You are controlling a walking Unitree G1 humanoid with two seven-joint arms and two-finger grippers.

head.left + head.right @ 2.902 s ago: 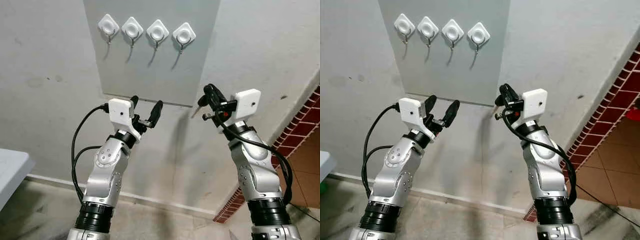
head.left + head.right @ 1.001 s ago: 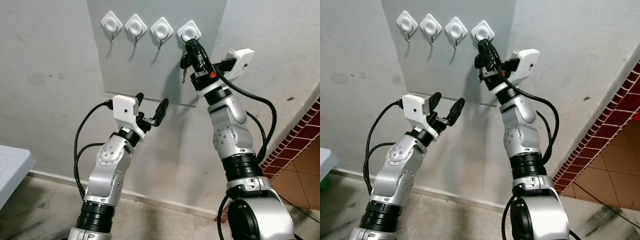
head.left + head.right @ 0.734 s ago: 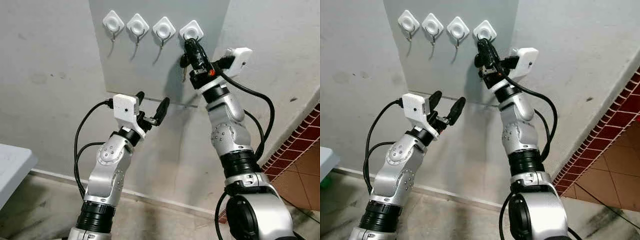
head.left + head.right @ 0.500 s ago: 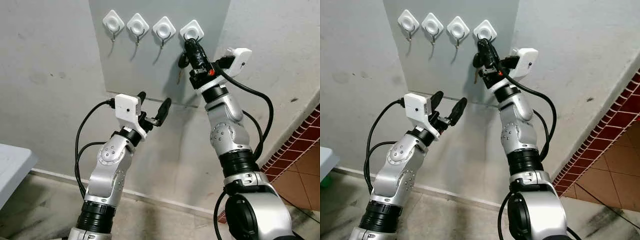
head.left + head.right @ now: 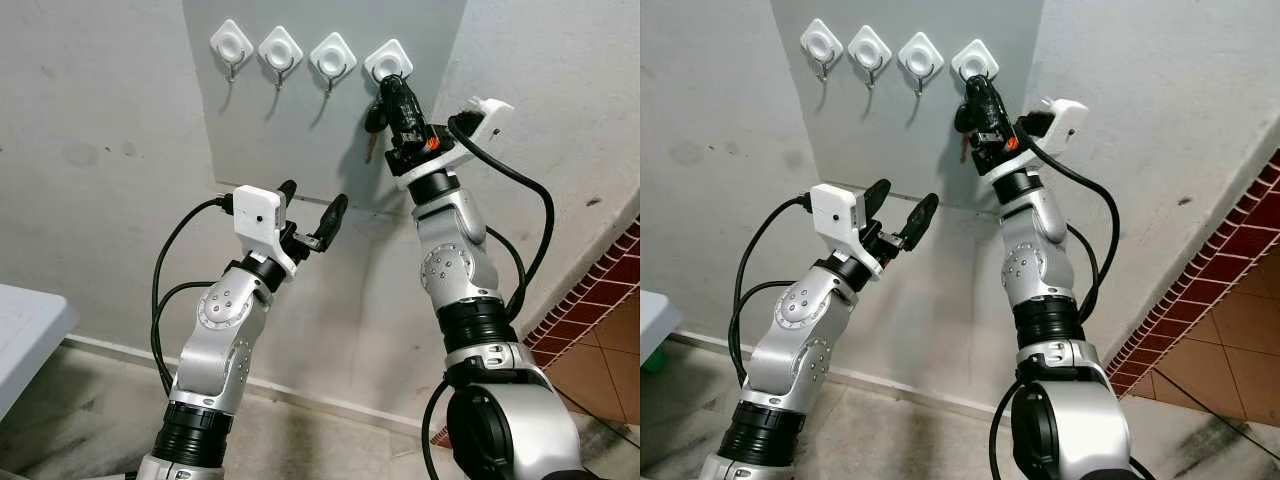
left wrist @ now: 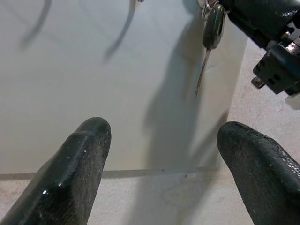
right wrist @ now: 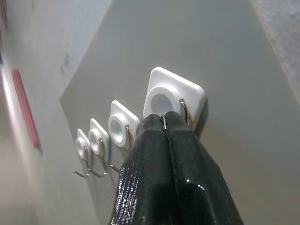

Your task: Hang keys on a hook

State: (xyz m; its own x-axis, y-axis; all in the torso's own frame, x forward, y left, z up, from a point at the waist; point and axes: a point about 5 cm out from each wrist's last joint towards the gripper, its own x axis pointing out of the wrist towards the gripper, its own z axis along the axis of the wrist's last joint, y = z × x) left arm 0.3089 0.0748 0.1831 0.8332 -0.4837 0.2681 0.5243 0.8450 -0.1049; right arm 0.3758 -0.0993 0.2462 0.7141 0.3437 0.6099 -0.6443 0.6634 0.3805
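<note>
Your right gripper (image 7: 164, 123), jaws clamped on the key ring, is pressing against the rightmost hook (image 7: 183, 110), keys (image 5: 373, 122) dangling below.

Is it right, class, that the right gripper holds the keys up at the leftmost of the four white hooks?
No. The right gripper holds the keys at the rightmost hook of the four, as the left eye view shows.

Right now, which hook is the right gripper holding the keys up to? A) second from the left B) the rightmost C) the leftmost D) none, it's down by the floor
B: the right gripper, shut on the keys, sits just under the rightmost hook of the four.
</note>
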